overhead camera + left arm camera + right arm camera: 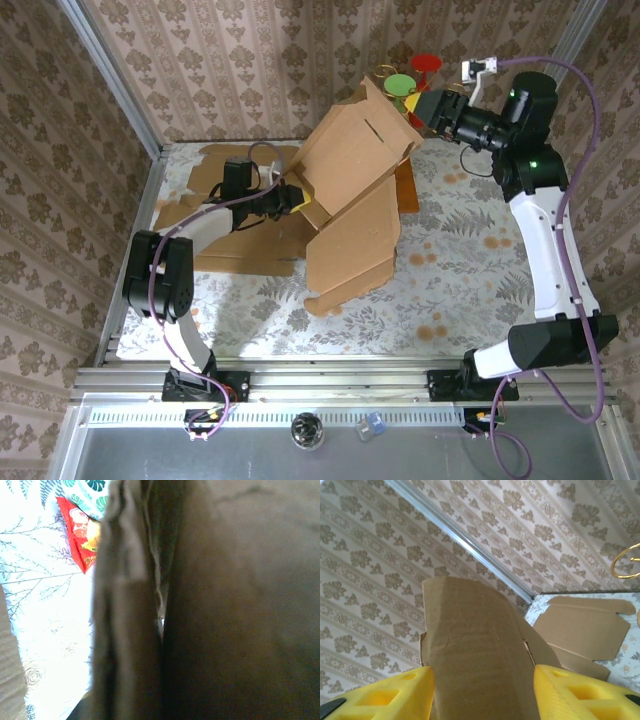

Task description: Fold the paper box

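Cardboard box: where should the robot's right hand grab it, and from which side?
Probably the top flap of the cardboard box, coming from the right. It sticks up thin and free at the upper right corner, and the right gripper lines up there with a yellow finger on each side. The left gripper pinches the left edge, so that side is taken.

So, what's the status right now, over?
Left hand shut on box edge. Right hand straddles its top flap, grip unclear. Box tilted up, flaps open. Flat cardboard lies under left arm.
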